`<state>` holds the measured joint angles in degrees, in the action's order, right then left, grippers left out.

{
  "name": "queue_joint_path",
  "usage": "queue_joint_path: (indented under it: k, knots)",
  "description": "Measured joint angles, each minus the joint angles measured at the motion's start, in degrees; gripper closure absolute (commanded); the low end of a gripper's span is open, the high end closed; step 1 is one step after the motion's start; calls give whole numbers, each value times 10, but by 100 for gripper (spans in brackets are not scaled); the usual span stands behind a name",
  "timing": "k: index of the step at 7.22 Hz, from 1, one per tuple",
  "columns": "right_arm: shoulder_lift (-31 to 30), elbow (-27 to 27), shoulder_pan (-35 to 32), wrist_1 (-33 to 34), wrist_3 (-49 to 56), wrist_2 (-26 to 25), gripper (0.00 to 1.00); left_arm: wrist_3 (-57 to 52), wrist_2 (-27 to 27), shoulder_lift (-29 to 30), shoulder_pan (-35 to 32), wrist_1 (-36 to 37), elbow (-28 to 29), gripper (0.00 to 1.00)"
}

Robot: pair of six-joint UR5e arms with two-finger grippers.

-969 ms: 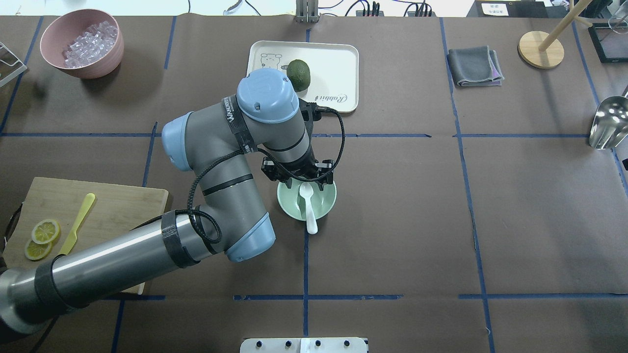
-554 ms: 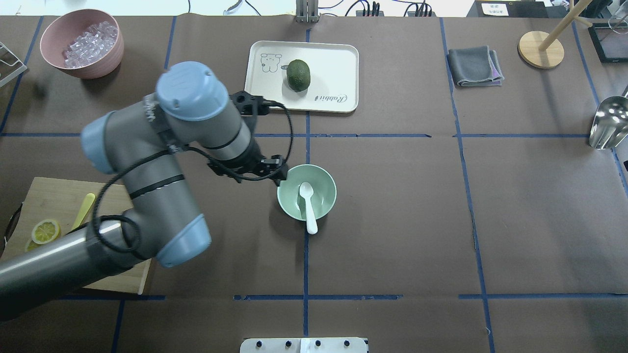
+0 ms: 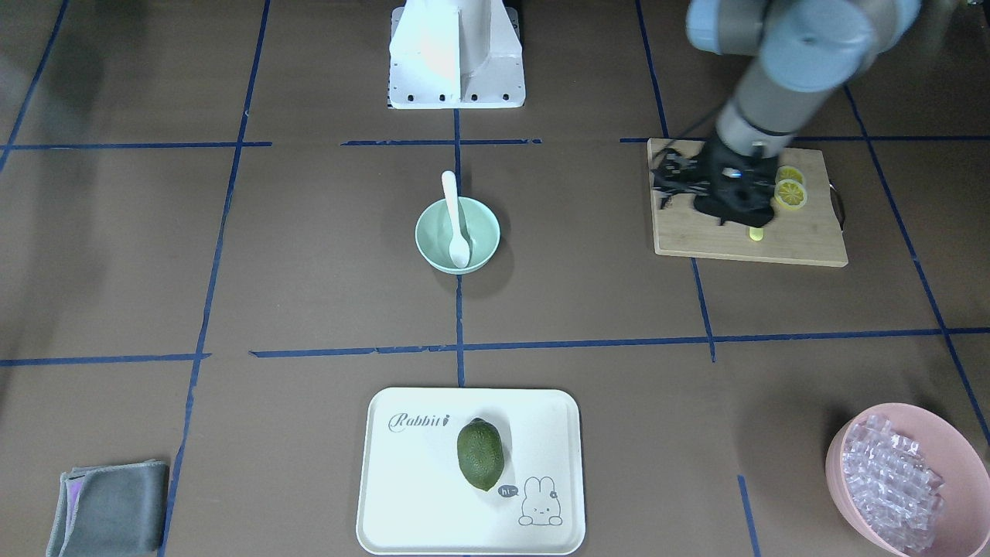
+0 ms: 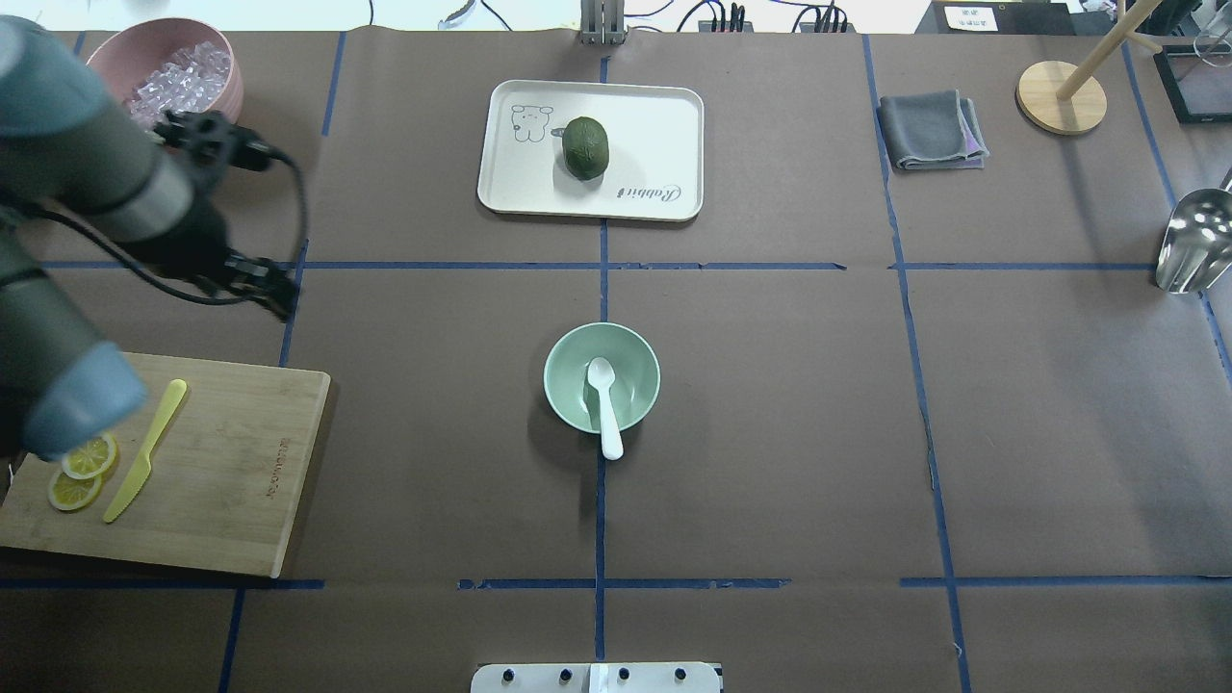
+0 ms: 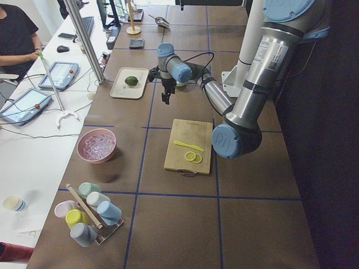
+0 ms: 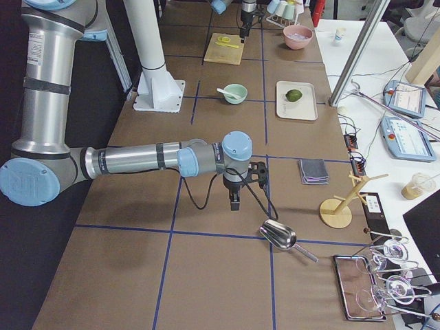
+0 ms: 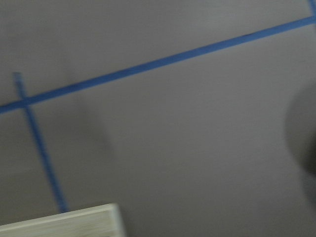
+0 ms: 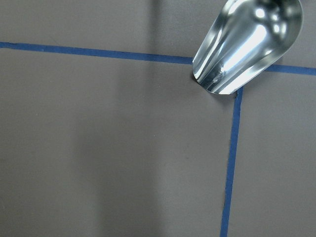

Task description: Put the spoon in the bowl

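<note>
The white spoon (image 4: 604, 404) lies in the mint-green bowl (image 4: 635, 380) at the table's middle, scoop inside and handle end over the near rim. Both also show in the front view, spoon (image 3: 455, 220) and bowl (image 3: 431, 232). My left gripper (image 4: 274, 292) hangs far left of the bowl, beyond the cutting board's far corner. It looks open and empty, and is blurred in the front view (image 3: 671, 182). My right gripper (image 6: 234, 199) shows in the right side view, pointing down beside a metal scoop. I cannot tell whether it is open or shut.
A wooden cutting board (image 4: 221, 462) with a yellow knife (image 4: 144, 452) and lemon slices sits front left. A pink bowl of clear cubes (image 4: 183, 63) is far left, a white tray (image 4: 654, 125) with a green fruit behind the bowl, a grey cloth (image 4: 929, 130) and a metal scoop (image 4: 1193, 241) on the right.
My left arm has swung away from above the green bowl to the far left, toward the cutting board. The spoon stays in the bowl, unmoved.
</note>
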<state>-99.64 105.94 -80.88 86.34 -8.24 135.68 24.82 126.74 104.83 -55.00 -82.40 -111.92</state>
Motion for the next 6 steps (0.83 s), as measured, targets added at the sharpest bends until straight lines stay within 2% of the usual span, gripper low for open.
queue_joint_path:
  k: [1,3,4,6]
  knots:
    - [-1,-2,-10,12,19,3,0,-87,25,-57,-72,5,0,1]
    - [0,-4,-24,38,49,3,0,-216,64,-122,-204,9,41,0]
    - [1,-5,-30,48,61,2,0,-276,81,-132,-258,19,77,0]
    - [2,-5,-34,63,68,3,0,-364,91,-138,-320,40,131,0]
